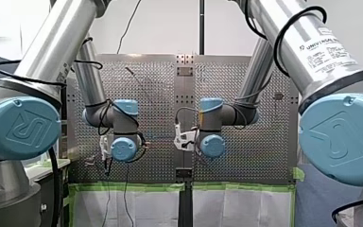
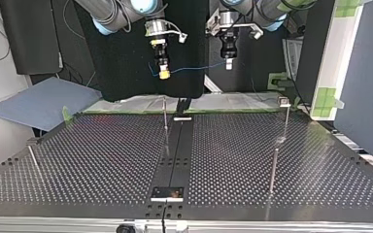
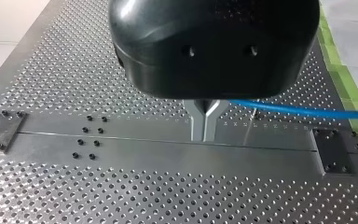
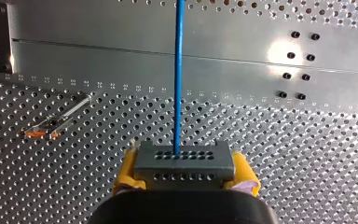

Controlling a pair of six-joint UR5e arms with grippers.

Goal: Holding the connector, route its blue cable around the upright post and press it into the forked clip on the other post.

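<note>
In the top view, at the far left, a thin metal rod (image 2: pixel 33 156) is standing on the perforated metal table (image 2: pixel 102 160). Next, we are holding our right gripper (image 2: pixel 164 74) in the air over the table's far edge. Its yellow pads (image 4: pixel 127 171) are clamping the connector (image 4: pixel 184 161), a grey rectangular block with two rows of small holes. The cable (image 4: pixel 178 70), thin, round and blue, is running out of the connector and stretching to the right, clear of the table. Below it the middle post (image 2: pixel 165 116), a slim upright rod, is standing beside the smooth central strip (image 2: pixel 177 150). Right of that, our left gripper (image 2: pixel 228 63) is pinching the cable between its metal fingers (image 3: pixel 196 123), which are meeting in a Y shape. Further right, a far post (image 2: pixel 285 119) and a near post (image 2: pixel 273 167) are standing, both slim. We cannot tell which is carrying the forked clip.
</note>
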